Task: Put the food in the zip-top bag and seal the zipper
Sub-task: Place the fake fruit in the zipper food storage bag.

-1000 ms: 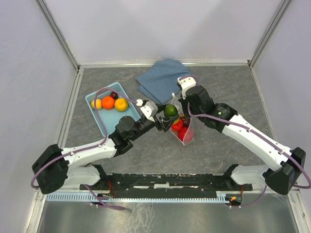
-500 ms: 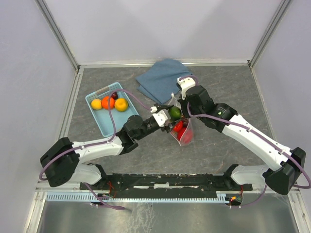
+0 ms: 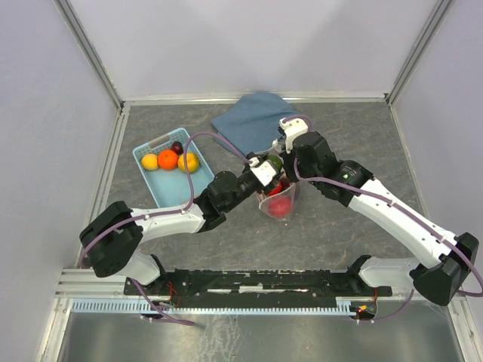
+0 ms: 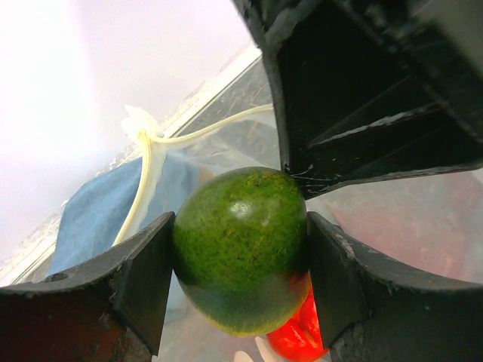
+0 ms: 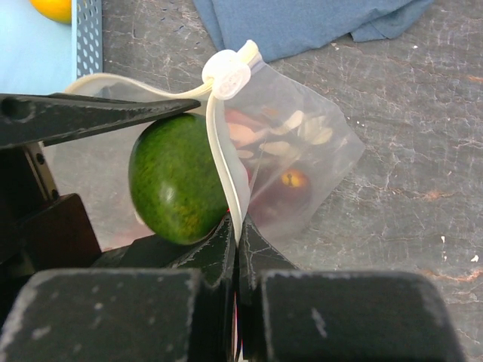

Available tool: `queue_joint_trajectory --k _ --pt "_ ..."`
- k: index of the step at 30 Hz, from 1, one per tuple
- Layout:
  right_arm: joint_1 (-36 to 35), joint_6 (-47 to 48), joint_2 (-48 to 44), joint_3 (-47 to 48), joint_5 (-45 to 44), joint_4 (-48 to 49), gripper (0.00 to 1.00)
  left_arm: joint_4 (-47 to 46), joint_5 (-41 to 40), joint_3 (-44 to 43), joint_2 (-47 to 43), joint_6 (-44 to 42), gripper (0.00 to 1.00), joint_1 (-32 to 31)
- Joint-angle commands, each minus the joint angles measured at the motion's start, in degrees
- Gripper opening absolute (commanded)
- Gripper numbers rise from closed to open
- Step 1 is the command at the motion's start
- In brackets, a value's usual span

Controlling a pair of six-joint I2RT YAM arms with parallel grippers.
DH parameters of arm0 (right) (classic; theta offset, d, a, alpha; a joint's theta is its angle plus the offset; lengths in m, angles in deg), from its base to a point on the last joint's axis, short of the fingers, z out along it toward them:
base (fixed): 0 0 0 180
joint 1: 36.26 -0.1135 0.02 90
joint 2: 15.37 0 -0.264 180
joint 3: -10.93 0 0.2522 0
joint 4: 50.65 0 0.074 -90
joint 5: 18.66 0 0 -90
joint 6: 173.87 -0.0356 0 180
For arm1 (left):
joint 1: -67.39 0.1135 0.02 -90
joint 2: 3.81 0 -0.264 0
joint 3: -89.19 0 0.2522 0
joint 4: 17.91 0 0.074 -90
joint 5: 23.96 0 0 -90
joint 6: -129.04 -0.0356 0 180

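grey table [image 3: 339, 249]: folded blue cloth [image 3: 245, 124] at back, light-blue basket [image 3: 162, 190] left.

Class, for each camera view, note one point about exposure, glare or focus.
Left wrist: the wall at upper left is washed out, while the green fruit is sharp with a small highlight. Right wrist: the zip-top bag and the scratched table are crisp. Top external: even light, soft shadows.

The red fruit [image 4: 298, 341], half hidden behind the green fruit [image 4: 241, 279], is cut off by the bottom edge.
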Motion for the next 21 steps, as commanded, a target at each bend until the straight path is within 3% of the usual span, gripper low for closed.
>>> queue_joint_trajectory --k 1,12,21 --pt "-0.39 -0.91 -1.97 0.90 1.34 3.36 0.02 -5.47 -4.31 -1.21 0.93 1.12 0.22 -0.24" --pt "-0.40 -3.55 -1.32 -0.31 4.40 5.50 0.02 -15.38 -11.00 -1.80 4.23 18.57 0.25 -0.29" --pt "-0.39 -4.49 -1.63 -1.10 3.40 5.48 0.02 -18.92 -19.49 -3.61 7.93 24.29 0.34 -0.26"
